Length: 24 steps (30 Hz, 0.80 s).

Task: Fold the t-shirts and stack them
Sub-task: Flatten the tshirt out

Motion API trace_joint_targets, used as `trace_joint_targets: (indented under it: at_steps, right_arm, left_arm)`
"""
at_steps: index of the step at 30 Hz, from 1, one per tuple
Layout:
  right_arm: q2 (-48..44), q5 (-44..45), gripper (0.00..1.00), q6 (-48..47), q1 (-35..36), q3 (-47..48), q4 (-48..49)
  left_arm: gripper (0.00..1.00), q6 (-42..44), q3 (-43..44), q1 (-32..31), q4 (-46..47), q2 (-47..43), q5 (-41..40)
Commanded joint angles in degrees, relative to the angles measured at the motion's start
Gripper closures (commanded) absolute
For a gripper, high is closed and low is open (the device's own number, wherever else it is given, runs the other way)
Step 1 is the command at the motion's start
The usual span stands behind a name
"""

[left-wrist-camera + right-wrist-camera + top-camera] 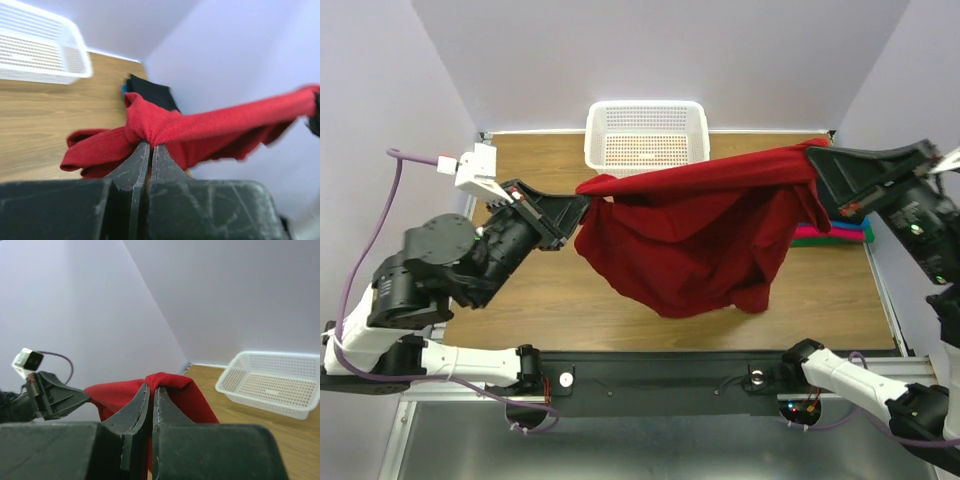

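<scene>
The left pincer (582, 203) is pressed together on a bunched corner of the red shirt (690, 235). In its own wrist view the two fingers (135, 160) meet with a wad of red cloth squeezed at their tips. The right pincer (813, 153) is closed too, pinching another edge of the same shirt, and a fold of red rises over its tips in the right wrist view.

Between the two pincers the shirt's upper edge runs as a taut, slanting band. Below that band the rest of the cloth hangs in loose folds over the wooden surface (530, 290) (whether the lowest fold touches the wood cannot be told).

Beyond the band, on the side away from the arm bases, a white basket (647, 104) stands at the far edge of the surface, nearer the left pincer than the right. From above, the stretched cloth overlaps the basket's near rim.

Close beside the right pincer, partly hidden by the shirt and the arm, a stack of folded shirts (840, 236) lies at the right edge of the surface. Green, magenta and blue edges show from above. The left wrist view shows a black one with a sliver of blue beside it.
</scene>
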Motion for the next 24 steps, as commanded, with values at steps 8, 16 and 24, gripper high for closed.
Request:
trace_joint_targets:
  at_steps: [8,16,24]
  right_arm:
    - [5.36,23.85,1.0,1.49,-0.22,-23.59,1.69]
    - [16.86,36.25,0.99,1.15,-1.53,-37.84,8.96]
    - [28.48,29.32,0.99,-2.54,-5.94,-34.17,16.37]
  left_arm:
    - [1.0,0.86,-25.23,34.3,14.32,5.95,10.39]
    - [1.0,3.41,-33.33,53.69,23.2,20.36,21.58]
    - [1.0,6.31,-30.53,63.11,26.82,31.53,28.45]
